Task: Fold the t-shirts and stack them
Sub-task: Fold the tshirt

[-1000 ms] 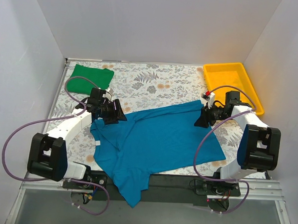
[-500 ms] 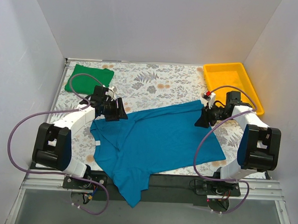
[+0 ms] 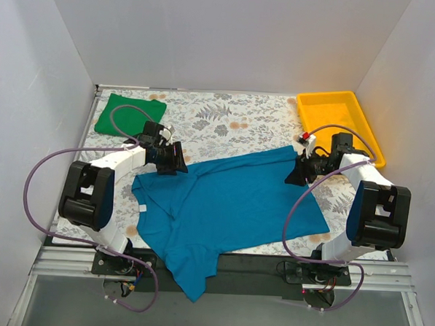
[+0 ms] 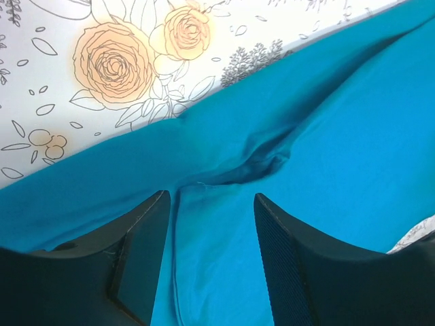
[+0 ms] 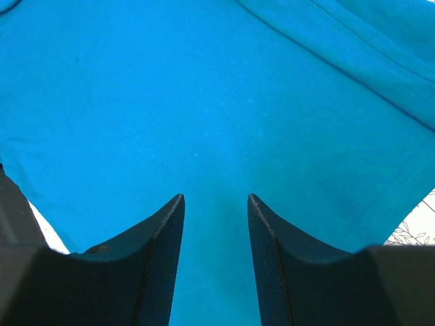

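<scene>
The teal-blue t-shirt lies spread across the table, its lower part hanging over the near edge. The green t-shirt lies folded at the far left corner. My left gripper is open over the teal shirt's upper left edge; in the left wrist view its fingers straddle a fabric fold. My right gripper is open over the shirt's upper right corner; in the right wrist view its fingers stand apart above flat teal cloth, holding nothing.
A yellow plastic tray stands at the far right corner, close behind the right arm. The floral tablecloth shows between the shirts. White walls close in on the left, back and right.
My left gripper has come down a little over the teal shirt's upper left edge, and its arm has swung inward. The right gripper has stayed in place.
</scene>
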`<state>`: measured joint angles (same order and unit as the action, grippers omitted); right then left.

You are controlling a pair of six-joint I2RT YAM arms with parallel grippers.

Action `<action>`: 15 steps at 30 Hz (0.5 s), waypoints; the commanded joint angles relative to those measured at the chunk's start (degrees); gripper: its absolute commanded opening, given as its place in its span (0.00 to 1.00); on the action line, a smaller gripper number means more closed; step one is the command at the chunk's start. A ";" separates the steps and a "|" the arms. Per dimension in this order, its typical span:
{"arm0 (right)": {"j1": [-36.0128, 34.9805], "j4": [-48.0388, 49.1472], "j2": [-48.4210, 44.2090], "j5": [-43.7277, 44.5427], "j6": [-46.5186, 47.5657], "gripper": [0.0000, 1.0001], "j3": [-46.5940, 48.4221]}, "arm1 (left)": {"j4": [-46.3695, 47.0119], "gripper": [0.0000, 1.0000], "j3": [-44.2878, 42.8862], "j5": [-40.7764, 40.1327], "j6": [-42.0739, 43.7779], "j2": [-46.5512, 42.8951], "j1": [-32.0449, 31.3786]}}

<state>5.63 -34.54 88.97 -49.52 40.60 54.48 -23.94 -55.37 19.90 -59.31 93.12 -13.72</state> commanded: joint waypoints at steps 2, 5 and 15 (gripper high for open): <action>0.44 -0.87 -1.25 -1.90 0.71 0.49 0.37 | -0.14 0.50 -2.11 -0.22 1.39 0.83 0.00; 0.52 -0.87 -1.17 -1.99 0.71 0.49 0.37 | -0.05 0.50 -1.93 0.14 1.56 1.62 0.00; 0.88 -1.05 -0.99 -2.25 0.80 0.49 0.45 | -0.05 0.43 -1.58 2.42 1.83 1.89 -0.08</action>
<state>6.15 -34.57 88.97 -49.93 40.73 54.48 -24.18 -55.53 20.82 -58.41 95.44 -13.72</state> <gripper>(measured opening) 0.491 0.435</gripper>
